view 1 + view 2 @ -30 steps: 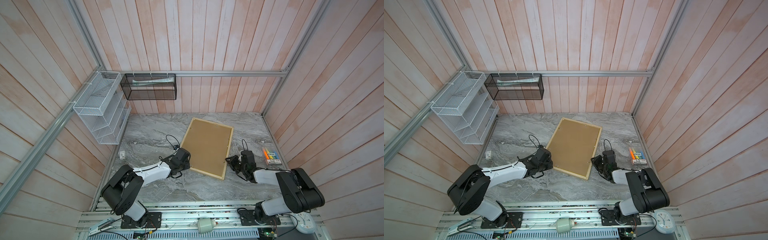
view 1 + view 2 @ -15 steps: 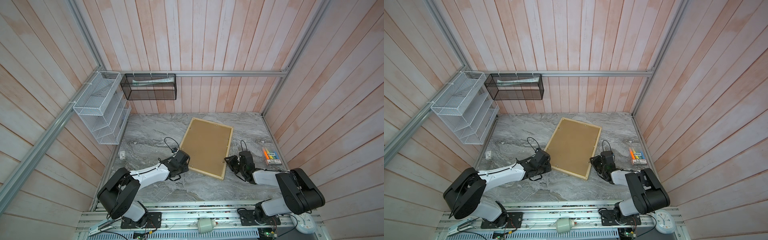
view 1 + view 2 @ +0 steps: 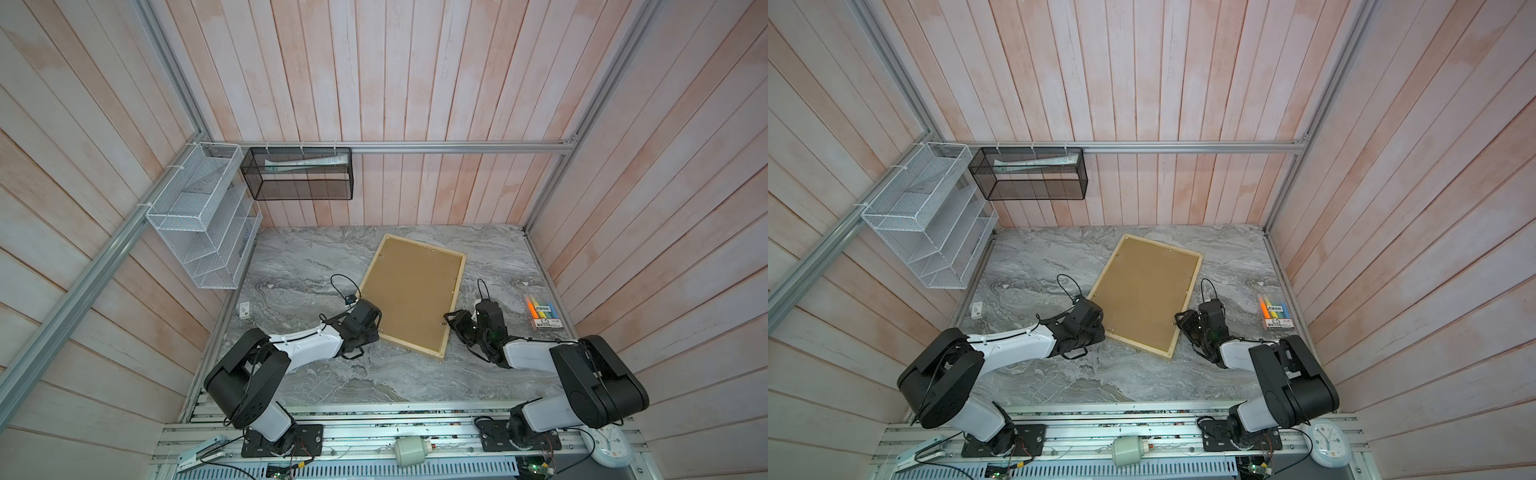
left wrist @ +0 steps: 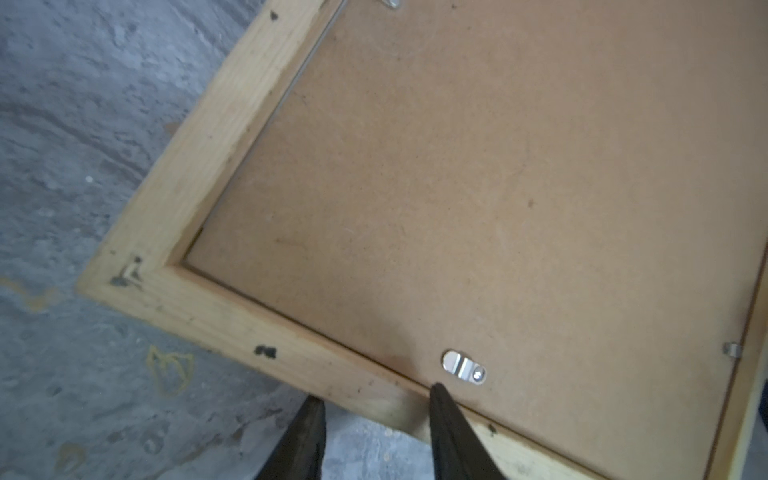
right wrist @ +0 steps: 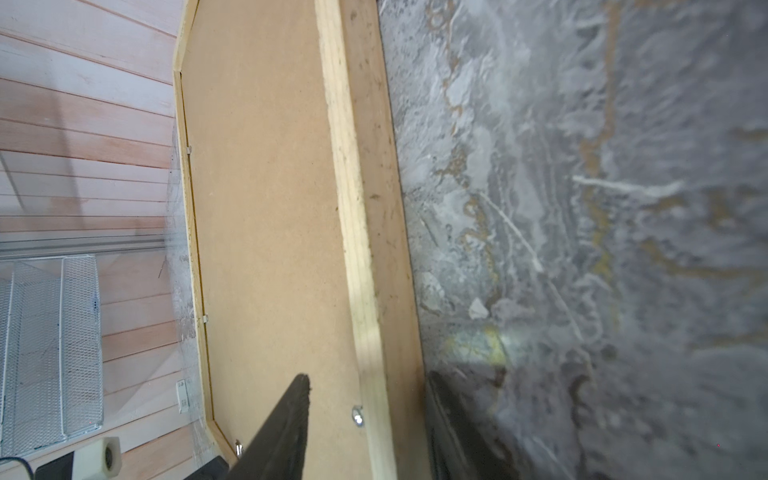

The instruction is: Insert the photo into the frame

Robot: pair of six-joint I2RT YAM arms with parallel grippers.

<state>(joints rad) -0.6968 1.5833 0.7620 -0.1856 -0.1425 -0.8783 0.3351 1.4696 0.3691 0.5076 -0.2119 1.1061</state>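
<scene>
Over the last second my right gripper (image 5: 368,382) has crept in from the right toward the large rectangular picture frame of pale natural-wood rails (image 3: 411,295). Its jaws now stand apart astride the right rail, close to the near corner. One finger is over the back and the other is outside by the table, clamping nothing. The left gripper (image 4: 374,395) has barely shifted. Its jaws are also apart, tips over the near-left rail just beside a small oval metal clip (image 4: 463,371), gripping nothing.

The frame itself has shifted slightly, its near corner a little to the left. It lies back-up and askew on the grey marble-patterned table (image 3: 299,266), centre-right. The photo is in no view, and I cannot tell whether it sits under the back. I judge I am lining up on both sides to lift the frame or work the clips, so the task is not visibly finished.

The rails are raw softwood, scuffed and dark-flecked, with what looks like a staple across the mitred corner. The brown fibreboard back (image 4: 498,187) is matt, flat and faintly fibrous, seated within the rails.
</scene>
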